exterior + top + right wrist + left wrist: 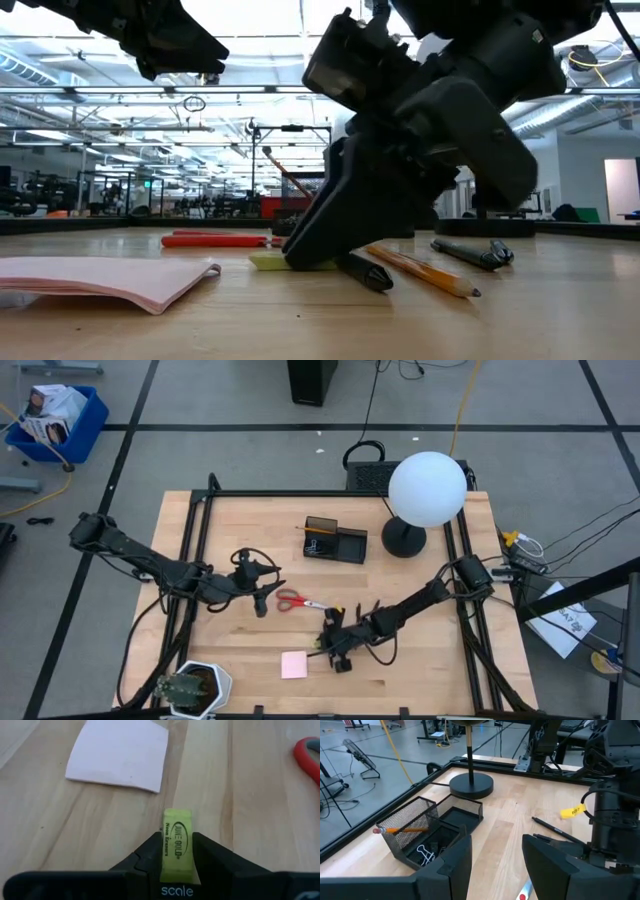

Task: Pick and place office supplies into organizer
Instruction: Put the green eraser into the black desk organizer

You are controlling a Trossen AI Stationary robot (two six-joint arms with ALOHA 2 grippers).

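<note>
Fingers of the right gripper (pixel 176 854) press on both sides of a small yellow-green rectangular eraser with dark print (pixel 177 844), which lies on the pale wooden table (pixel 75 835). Just ahead of this gripper lies the square pink sticky-note pad (pixel 120 754); off to one side are the red-handled scissors (pixel 298 601). Beside it lie a yellow pencil (pixel 420 271) and black pens (pixel 470 252). The left gripper (pixel 495 865), jaws apart and empty, hangs over the table, with the black wire-mesh organizer tray (pixel 427 832) ahead of it, an orange pencil (pixel 405 829) inside.

Eraser (pixel 177 840) lies between sticky pad (pixel 118 754) and scissors (pixel 310 756).
</note>
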